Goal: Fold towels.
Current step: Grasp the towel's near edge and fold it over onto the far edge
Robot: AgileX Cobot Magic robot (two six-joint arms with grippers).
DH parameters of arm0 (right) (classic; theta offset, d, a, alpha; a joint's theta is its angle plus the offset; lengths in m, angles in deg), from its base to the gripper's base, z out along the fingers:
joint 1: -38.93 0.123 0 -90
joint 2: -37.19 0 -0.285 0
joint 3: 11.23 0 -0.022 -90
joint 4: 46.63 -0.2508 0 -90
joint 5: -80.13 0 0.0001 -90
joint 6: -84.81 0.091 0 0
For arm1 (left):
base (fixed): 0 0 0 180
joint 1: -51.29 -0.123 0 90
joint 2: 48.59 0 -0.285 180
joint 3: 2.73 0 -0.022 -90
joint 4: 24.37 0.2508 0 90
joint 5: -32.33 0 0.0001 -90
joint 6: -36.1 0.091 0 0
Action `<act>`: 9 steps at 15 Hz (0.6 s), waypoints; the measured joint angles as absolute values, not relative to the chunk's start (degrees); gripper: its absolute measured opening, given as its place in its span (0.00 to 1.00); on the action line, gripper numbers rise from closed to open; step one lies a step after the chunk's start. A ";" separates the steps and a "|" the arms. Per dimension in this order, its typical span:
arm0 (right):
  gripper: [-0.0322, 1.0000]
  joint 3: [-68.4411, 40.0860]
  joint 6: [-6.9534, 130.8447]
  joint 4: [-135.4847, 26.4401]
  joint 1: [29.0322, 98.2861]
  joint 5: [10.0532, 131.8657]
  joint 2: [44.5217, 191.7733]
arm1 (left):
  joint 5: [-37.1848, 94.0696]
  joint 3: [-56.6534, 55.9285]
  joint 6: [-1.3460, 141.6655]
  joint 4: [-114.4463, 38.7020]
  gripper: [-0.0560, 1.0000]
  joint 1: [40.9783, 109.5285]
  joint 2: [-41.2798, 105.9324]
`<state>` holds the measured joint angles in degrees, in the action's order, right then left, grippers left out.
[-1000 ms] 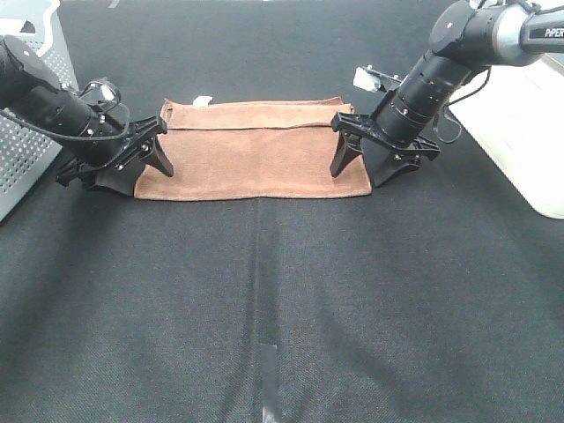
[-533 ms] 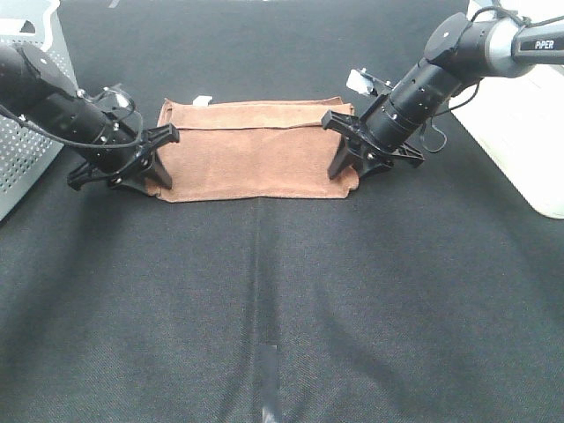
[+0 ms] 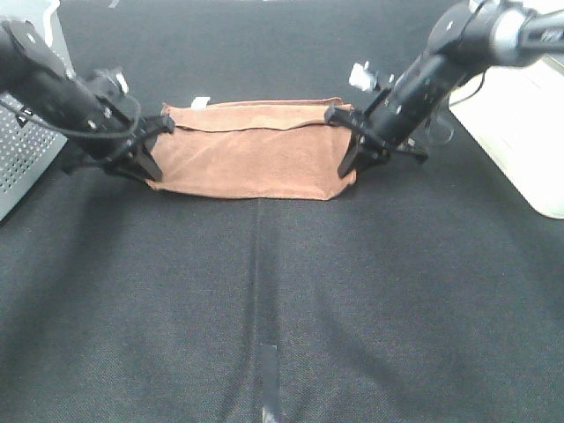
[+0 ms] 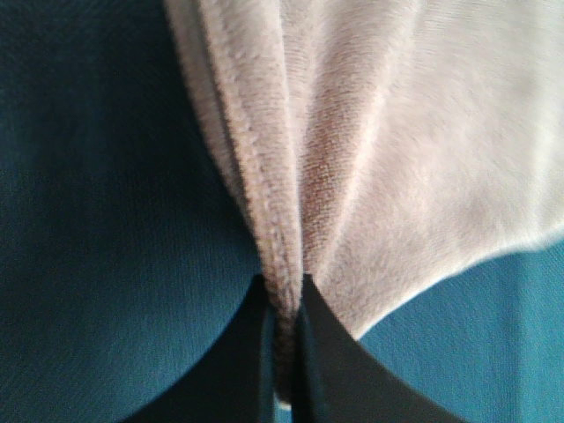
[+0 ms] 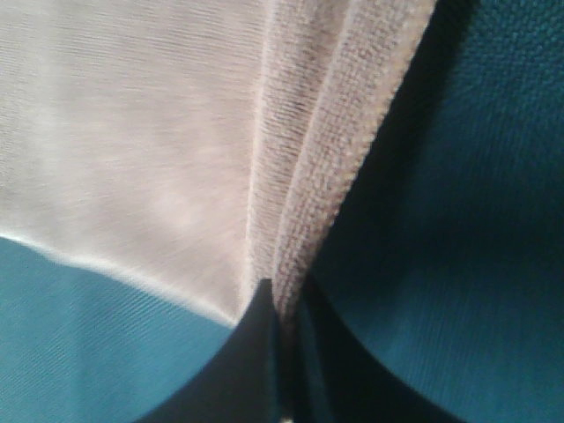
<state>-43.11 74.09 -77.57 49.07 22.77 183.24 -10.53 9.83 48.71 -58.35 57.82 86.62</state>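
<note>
Left tool (image 4: pixel 284 295): closed, pinching the hemmed near-left corner of the towel (image 3: pixel 251 159); the cloth is bunched between the tips.
Right tool (image 5: pixel 280 295): closed on the near-right corner, with the hem gripped the same way.
Towel: lies across the far part of the tabletop (image 3: pixel 264 291). A folded layer shows along its far edge, and the white tag (image 3: pixel 201 101) is at the far-left corner.
Step judged: carrying the near edge over to the far edge.
Recommendation: lift both corners level and together, hold the span taut, and align the hems before release.
Risk: uneven travel would skew the fold.

High frontal overview, both wrist views close on towel (image 3: pixel 251 163) ends
</note>
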 joint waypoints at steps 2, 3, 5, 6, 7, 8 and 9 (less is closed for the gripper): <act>0.03 -38.12 74.09 -77.51 49.07 22.49 179.00 | -12.42 6.80 48.71 -55.89 0.07 57.59 83.59; 0.03 -34.80 73.81 -77.51 49.07 22.49 177.28 | -12.42 3.87 48.71 -55.14 0.07 57.42 81.87; 0.03 -26.49 73.18 -77.57 49.07 24.15 173.27 | -12.54 -1.74 49.68 -54.51 0.07 57.36 78.43; 0.03 -26.49 73.18 -77.57 49.07 24.15 173.27 | -12.54 -1.74 49.68 -54.51 0.07 57.36 78.43; 0.03 -21.91 72.95 -77.57 49.07 25.41 171.38 | -12.54 -4.38 50.20 -54.51 0.07 57.36 76.37; 0.03 -18.36 72.37 -77.62 49.07 26.73 169.60 | -12.42 -6.84 50.25 -54.51 0.07 57.36 74.82; 0.03 -15.66 71.46 -77.97 49.30 27.93 167.77 | -12.25 -8.27 50.42 -54.51 0.07 57.36 73.79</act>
